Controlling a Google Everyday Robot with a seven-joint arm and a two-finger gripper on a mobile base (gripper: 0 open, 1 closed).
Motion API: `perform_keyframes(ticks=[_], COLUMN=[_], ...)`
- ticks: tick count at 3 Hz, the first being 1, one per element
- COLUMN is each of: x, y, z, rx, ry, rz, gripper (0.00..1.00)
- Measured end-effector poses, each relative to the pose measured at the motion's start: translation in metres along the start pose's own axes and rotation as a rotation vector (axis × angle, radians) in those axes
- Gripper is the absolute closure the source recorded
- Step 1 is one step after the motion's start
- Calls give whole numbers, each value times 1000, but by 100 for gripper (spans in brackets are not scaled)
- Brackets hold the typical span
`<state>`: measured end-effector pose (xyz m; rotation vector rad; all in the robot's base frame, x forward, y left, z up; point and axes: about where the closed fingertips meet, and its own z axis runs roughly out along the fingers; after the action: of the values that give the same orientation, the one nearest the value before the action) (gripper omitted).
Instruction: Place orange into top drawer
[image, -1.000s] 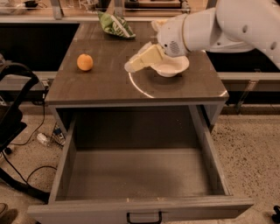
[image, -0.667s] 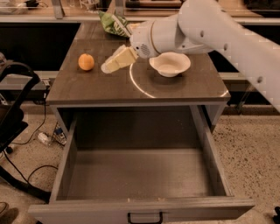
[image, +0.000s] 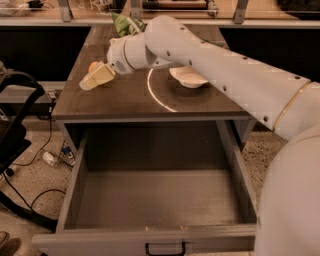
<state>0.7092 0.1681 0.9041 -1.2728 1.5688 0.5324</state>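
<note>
Your gripper (image: 92, 81) sits low over the counter (image: 125, 102) near its left edge, its pale tip slanting down toward the front-left corner. The orange (image: 93, 65) lies right behind it, on the far side, so only the fruit's upper curve shows past the gripper. From this angle you cannot tell whether the gripper is spread or closed, nor whether it touches the fruit or merely stands in front of it; by my reading nothing is held yet, since the orange looks to be resting on the counter. The arm (image: 210, 65) stretches in from the right, crossing above the white bowl (image: 189, 77), which sits right of centre toward the far edge. That long reach is likely why the wrist comes at the fruit from the side and not from above. The green bag (image: 125, 24) lies at the far edge, apart from the orange, so it should not crowd you. The top drawer (image: 150, 239) is pulled fully out below the front edge with its black handle (image: 165, 248) toward you. Its floor is bare, so it is ready to take the fruit once you carry it forward over the front edge and down. No brand, label or writing can be read on the bag, the bowl, the drawer or the arm.
</note>
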Motion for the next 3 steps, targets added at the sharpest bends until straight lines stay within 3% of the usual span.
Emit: perform_keyframes(ticks=[1, 2, 3], x=[15, 26, 33], y=[-3, -6, -7], z=[43, 60, 72], rx=[-13, -20, -26], ry=[3, 9, 18], rz=[62, 98, 102], gripper=[0, 0, 25])
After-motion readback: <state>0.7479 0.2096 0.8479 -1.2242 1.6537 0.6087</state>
